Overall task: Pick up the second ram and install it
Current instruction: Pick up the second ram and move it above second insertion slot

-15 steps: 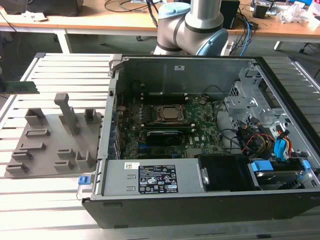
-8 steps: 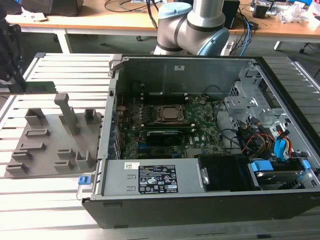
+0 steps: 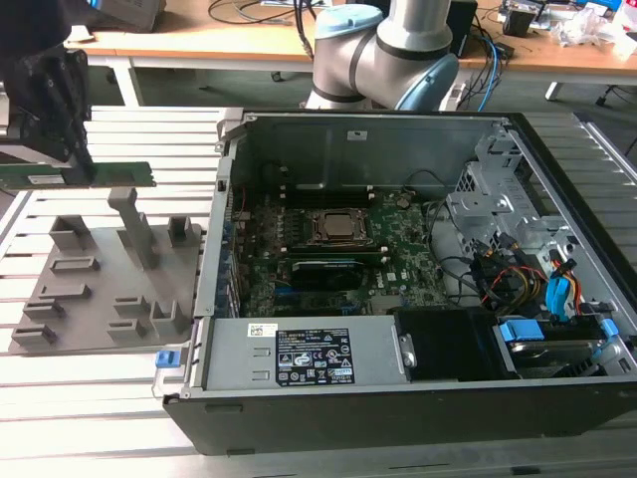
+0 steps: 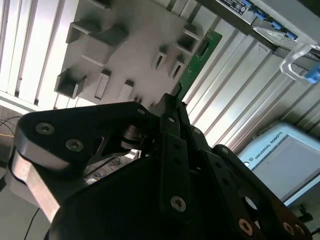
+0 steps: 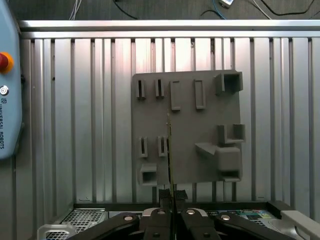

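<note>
The black two-finger gripper point(image 5: 171, 196) is clamped on the second ram point(image 3: 109, 175), a long, thin green circuit-board stick, above the grey plastic fixture point(image 3: 95, 294). The stick is best carried level and clear of the upright posts point(image 3: 130, 224).

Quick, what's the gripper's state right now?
gripper: closed on the second ram, held above the grey fixture.

The worktop point(image 3: 109, 418) is a run of pale aluminium slats with dark grooves between them, upright in the first wrist view and slanting in the second. Behind it in the exterior view stands a light wooden desk point(image 3: 199, 45) on white legs point(image 3: 127, 80), strewn with dark cables point(image 3: 254, 10) and, toward the exterior view's right, crumpled white paper point(image 3: 587, 25). Grey floor point(image 3: 528, 95) lies beneath the desk. The light is uneven.
</note>
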Robot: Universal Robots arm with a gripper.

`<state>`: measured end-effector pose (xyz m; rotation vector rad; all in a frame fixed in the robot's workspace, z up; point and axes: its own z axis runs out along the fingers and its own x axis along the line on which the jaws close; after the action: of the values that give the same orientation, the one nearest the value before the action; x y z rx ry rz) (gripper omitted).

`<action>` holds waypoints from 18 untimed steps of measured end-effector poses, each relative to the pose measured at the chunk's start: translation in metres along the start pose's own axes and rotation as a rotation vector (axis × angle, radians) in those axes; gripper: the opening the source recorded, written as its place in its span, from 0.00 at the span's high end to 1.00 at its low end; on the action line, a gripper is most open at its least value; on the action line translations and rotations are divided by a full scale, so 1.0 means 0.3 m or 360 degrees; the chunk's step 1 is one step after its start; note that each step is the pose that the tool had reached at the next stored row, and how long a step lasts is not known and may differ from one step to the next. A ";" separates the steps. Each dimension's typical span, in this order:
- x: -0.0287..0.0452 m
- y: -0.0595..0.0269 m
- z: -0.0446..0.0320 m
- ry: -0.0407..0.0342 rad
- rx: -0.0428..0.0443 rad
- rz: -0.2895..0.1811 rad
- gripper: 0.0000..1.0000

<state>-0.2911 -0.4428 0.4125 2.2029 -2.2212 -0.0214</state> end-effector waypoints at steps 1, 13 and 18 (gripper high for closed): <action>0.000 -0.008 0.000 0.0000 0.0000 0.0000 0.86; -0.002 -0.187 -0.004 0.0000 0.0000 0.0000 0.86; -0.002 -0.267 -0.005 0.0000 -0.0001 0.0000 0.86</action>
<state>-0.2111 -0.4428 0.4125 2.2025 -2.2211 -0.0220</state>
